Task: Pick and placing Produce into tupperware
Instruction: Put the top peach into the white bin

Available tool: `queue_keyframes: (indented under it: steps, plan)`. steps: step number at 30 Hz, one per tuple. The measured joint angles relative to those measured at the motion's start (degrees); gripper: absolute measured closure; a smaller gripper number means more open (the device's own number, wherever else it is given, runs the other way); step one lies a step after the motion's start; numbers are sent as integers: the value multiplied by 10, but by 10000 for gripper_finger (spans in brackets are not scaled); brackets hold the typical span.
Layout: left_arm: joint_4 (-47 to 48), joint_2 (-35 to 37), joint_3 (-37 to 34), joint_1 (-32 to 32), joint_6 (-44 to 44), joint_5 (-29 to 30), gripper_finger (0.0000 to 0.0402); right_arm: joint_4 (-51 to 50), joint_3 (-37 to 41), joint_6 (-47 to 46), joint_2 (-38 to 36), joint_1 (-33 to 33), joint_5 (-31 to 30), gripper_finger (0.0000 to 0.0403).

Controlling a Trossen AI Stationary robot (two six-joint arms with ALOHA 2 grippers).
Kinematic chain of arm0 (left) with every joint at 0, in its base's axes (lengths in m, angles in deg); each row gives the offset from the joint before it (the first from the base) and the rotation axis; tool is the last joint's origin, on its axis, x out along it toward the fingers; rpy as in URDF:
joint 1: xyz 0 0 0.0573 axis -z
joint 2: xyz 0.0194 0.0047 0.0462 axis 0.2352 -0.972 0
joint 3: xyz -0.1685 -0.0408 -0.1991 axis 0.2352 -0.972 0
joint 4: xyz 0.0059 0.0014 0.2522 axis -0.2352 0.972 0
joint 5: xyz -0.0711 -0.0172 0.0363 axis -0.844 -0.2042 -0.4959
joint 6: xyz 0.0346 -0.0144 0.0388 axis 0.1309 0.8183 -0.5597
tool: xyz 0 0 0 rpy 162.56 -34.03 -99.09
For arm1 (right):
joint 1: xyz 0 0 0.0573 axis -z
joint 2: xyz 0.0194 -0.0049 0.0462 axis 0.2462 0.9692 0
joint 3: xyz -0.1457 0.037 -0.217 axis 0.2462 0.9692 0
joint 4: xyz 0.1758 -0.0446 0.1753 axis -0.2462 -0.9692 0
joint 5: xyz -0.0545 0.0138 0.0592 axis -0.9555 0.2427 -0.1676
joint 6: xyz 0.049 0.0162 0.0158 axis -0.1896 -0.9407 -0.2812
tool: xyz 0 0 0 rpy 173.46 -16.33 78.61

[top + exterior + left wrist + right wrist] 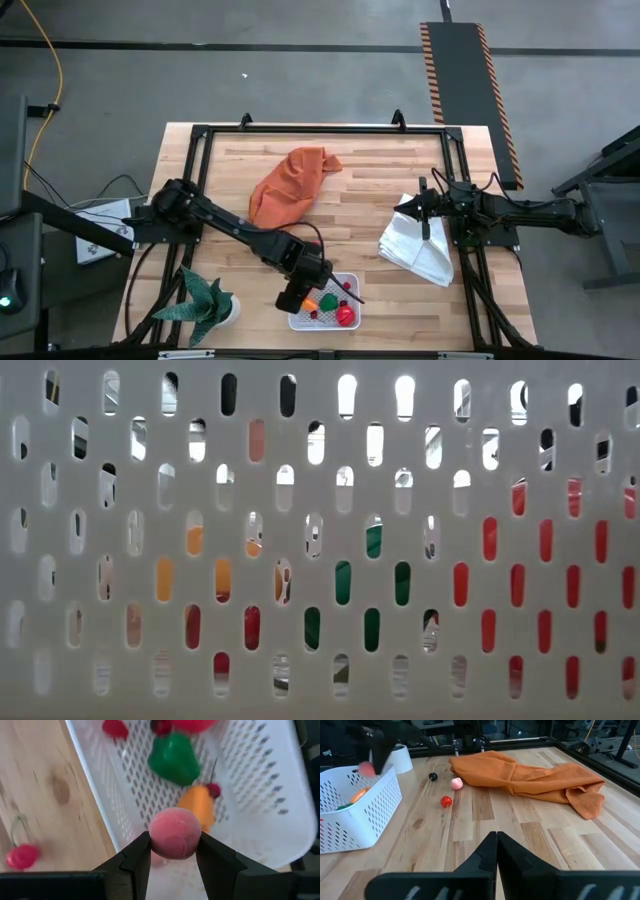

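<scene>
The white perforated tupperware (325,303) stands near the table's near edge, and its wall (320,540) fills the low view. Inside lie a green piece (172,757), an orange piece (197,805) and red pieces (345,315). My left gripper (175,851) hovers over the container's left rim, shut on a pink round fruit (175,839); the right wrist view shows that fruit (367,768) above the container. A red cherry (21,856) lies on the wood beside the container. My right gripper (496,840) waits shut above the white folded cloth (420,245). My left gripper pinches the pink round fruit between its two fingers, one finger (135,855) on each side of the ball (162,842). The fingers come from above, pointing down. The fruit is lifted clear, above the container's rim.
An orange cloth (290,185) lies at the table's far middle. Loose pieces sit between it and the container: a black berry (433,777), a pink piece (456,783) and a red piece (445,801). A potted plant (210,305) stands left of the container.
</scene>
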Motion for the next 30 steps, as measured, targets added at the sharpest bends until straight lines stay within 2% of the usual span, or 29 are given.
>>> queue_keyframes:
  steps: [16, 30]
  plan:
    - [-16, -34, 0, 0, -5, -10, 268, 0, 0, 0, 0, 0, 0, 402]
    - [-27, -37, 0, 0, -15, -8, 268, 0, 0, 0, 0, 0, 0, 402]
